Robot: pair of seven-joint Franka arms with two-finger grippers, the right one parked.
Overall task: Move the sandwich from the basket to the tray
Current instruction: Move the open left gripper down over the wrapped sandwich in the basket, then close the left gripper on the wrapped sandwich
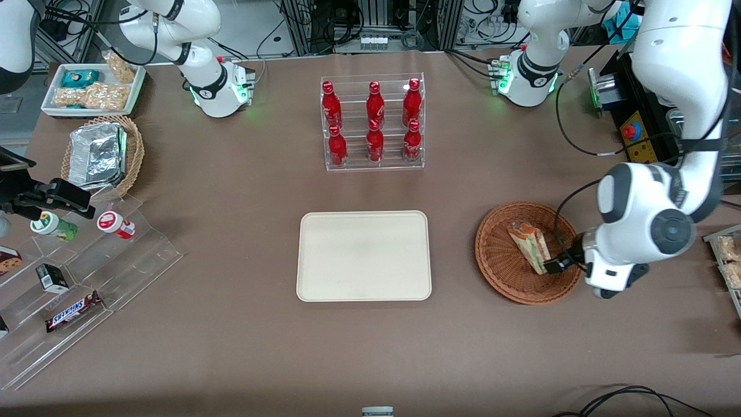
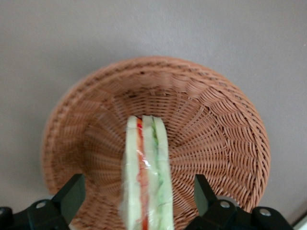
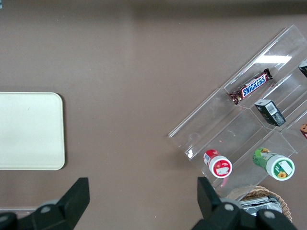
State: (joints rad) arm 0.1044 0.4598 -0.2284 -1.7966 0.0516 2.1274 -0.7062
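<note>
The left arm bends low, its gripper point(image 2: 136, 201) spread wide with fingers pointing down.

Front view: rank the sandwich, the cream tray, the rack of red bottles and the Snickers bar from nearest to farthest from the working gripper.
The gripper is at the basket, fingers open above the sandwich.
1. Sandwich: in the basket, below the fingers.
2. Tray: mid-table, beside the basket.
3. Bottle rack: farther from the camera than the tray.
4. Snickers bar: on the clear stand at the parked arm's end.
</note>
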